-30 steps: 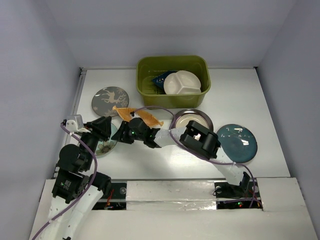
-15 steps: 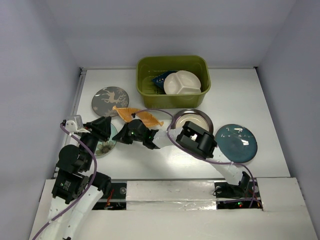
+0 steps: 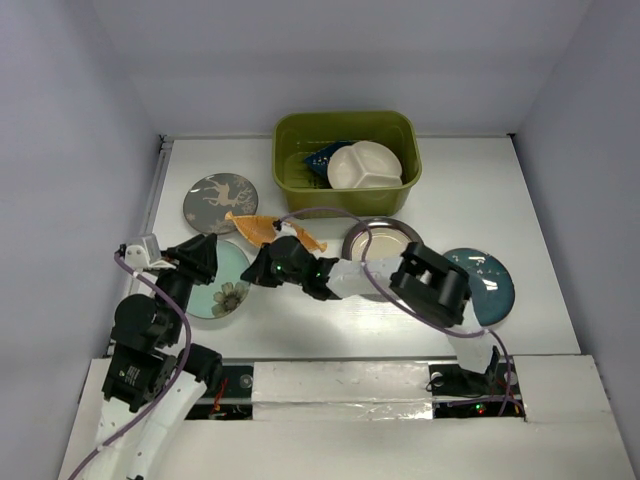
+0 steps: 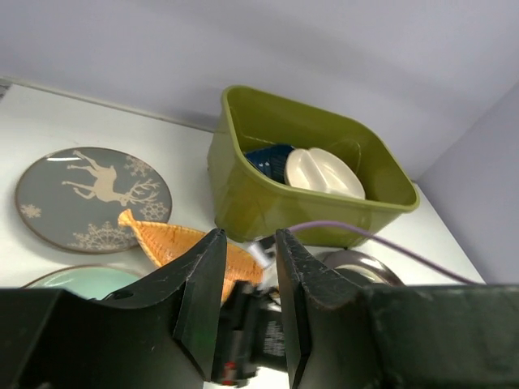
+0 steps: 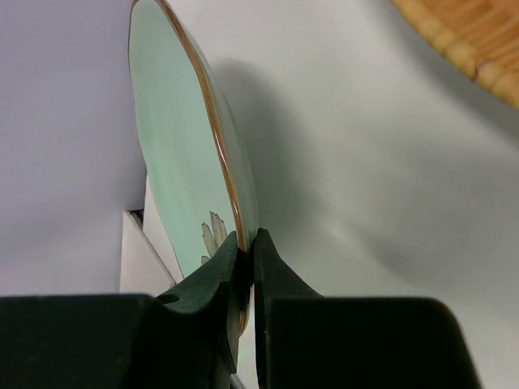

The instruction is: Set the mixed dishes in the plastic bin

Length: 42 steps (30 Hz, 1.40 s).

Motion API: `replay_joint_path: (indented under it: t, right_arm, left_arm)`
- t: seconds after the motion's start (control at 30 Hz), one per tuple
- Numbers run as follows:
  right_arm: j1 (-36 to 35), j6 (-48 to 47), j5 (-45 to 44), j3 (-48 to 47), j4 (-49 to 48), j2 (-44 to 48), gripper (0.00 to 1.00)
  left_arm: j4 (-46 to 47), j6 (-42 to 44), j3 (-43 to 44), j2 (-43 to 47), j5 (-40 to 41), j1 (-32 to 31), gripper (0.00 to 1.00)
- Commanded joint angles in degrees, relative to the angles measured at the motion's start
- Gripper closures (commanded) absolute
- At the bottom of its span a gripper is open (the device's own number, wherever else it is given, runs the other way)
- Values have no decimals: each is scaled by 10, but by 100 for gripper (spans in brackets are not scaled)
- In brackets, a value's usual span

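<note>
- White table [image 3: 520,200] within pale walls, with several plates lying loose on it.
- Plastic bin [image 3: 345,116], upper centre of the top view, already holding two dishes.
- Greenish plate [image 3: 225,285], lower left, is the dish in hand. The step is judged to be the pick; the next move calls for a lift clear of the orange leaf dish [image 3: 262,228], then a carry to the bin.
- Right gripper [image 5: 247,243], clamped on the plate's rim.
- Left gripper [image 4: 247,239], jaws narrowly apart and empty.

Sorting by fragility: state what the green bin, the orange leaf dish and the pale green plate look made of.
Green bin: likely moulded plastic; smooth, evenly coloured walls, rounded corners. Orange leaf dish: looks woven, perhaps bamboo, or ribbed ceramic; fine parallel ridges. Pale green plate: probably glazed ceramic; glossy face, thin brown rim, painted flower.
</note>
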<state>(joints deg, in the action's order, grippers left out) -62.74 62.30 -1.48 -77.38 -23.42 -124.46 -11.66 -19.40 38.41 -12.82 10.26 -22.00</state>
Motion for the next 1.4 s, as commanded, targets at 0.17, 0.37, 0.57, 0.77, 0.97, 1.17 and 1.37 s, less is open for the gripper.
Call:
replay_joint_path:
  t: [0.17, 0.37, 0.57, 0.77, 0.97, 1.17, 1.37]
  right_arm:
    - [30, -110, -43, 5, -23, 219, 100]
    - [154, -133, 49, 15, -5, 294, 100]
    - [294, -184, 109, -40, 95, 315, 100]
    - [393, -205, 165, -126, 177, 257, 100]
    - [449, -226, 197, -236, 272, 155, 100]
    - [479, -234, 215, -297, 314, 87, 100]
    - [491, -235, 216, -309, 331, 56, 100]
  left_arm:
    - [10, -7, 25, 37, 51, 4, 73]
    - [7, -9, 25, 39, 56, 4, 73]
    - [9, -9, 24, 39, 51, 4, 72]
    - [11, -9, 23, 39, 47, 4, 72]
    - [12, -8, 23, 40, 46, 4, 72]
    - [11, -9, 23, 40, 49, 4, 72]
    - [11, -10, 24, 39, 52, 4, 72]
